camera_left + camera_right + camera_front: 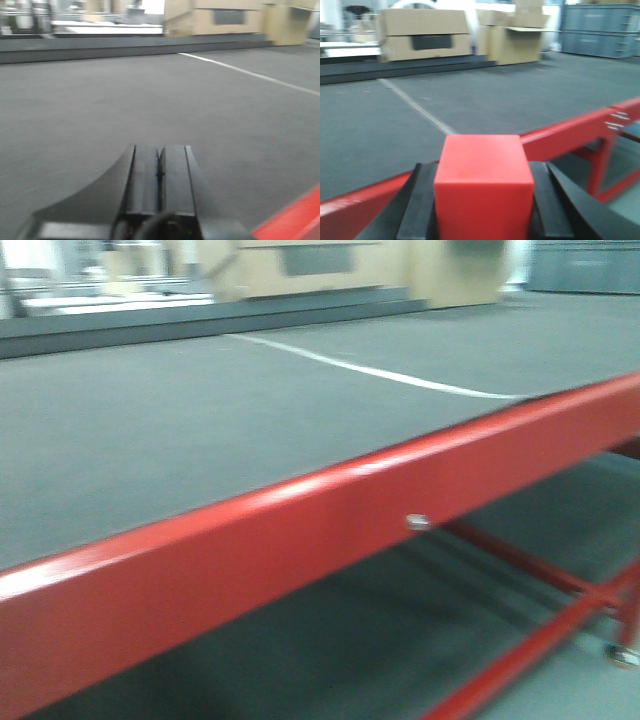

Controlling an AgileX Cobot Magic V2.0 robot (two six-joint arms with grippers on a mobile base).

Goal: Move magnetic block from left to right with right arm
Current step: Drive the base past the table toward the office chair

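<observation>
Magnetic block [482, 187], a plain bright-red cube with sharp edges, sits pinched by the right tool [481, 172].

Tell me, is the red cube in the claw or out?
In. The magnetic block sits between the two dark fingers of the right claw, one against each side.

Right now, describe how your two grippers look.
The left gripper is matte black, with two long, flat, straight-edged fingers that widen towards the wrist. The right gripper is black too, and its fingers are broad, with stepped ridges running along their length. No markings are visible on either.
</observation>
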